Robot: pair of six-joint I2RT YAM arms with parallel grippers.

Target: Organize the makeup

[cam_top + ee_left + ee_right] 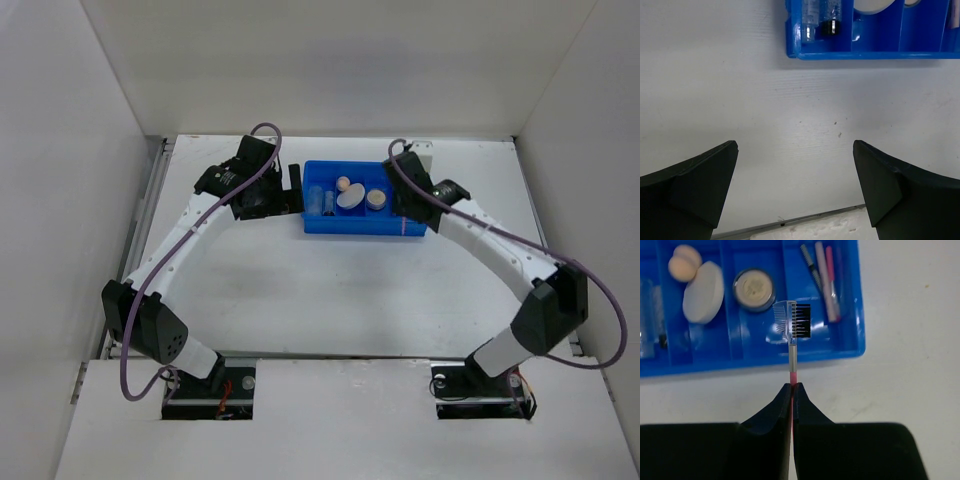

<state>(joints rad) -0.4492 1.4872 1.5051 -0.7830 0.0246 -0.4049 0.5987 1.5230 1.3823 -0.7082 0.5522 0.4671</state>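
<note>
My right gripper is shut on the pink handle of a small brow comb-brush, whose head hangs over the front of the blue tray. Inside the tray lie a cream round puff, a peach sponge, a round beige compact and thin pencils. Two clear tubes, one with a black cap, share the tray's left compartment. My left gripper is open over bare table, just left of the tray, with nothing between its fingers.
White walls enclose the table on three sides. A metal strip runs along the table's edge under the left gripper. The right arm reaches across to the tray's right end.
</note>
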